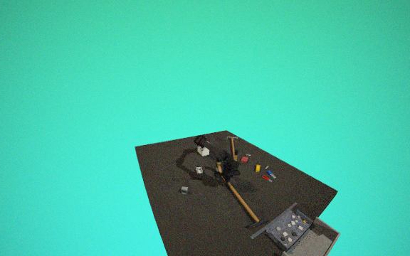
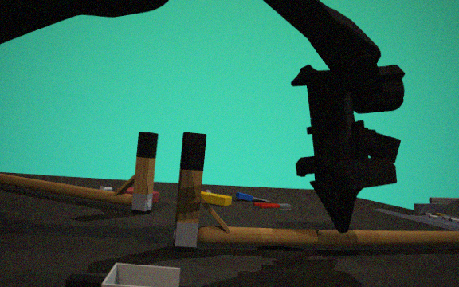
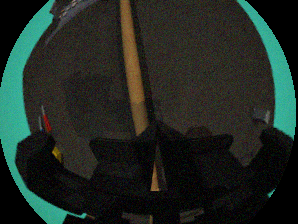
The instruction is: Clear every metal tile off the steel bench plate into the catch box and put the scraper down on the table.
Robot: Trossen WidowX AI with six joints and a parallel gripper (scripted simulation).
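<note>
A: State of the gripper (image 1: 227, 179) (image 2: 344, 229) (image 3: 156, 131)? Looks clenched on nothing, tips right by the handle
B: And the long scraper (image 1: 242, 200) (image 2: 413, 237) (image 3: 132, 65)?
A: Lying on the bench (image 1: 191, 217) (image 2: 34, 247) (image 3: 210, 75); top view, head toward 5 o'clock, short of the steel plate (image 1: 283, 224) (image 2: 425, 219) (image 3: 75, 15)
B: Handling?
A: Stiff wood, prob. head-heavy, may roll or twist if pinched on the round shaft; I'd take the upright grip (image 1: 219, 166) (image 2: 191, 191) at its 11 o'clock end, approx. mid-height; fingers must open first
B: Containers?
A: Catch box (image 1: 329, 245) (image 2: 445, 200) past the plate, about 4 to 5 o'clock; no tiles seen in the part in view; metal tiles (image 1: 285, 234) (image 2: 449, 218) all over the plate, so sweeping's still to do
</note>
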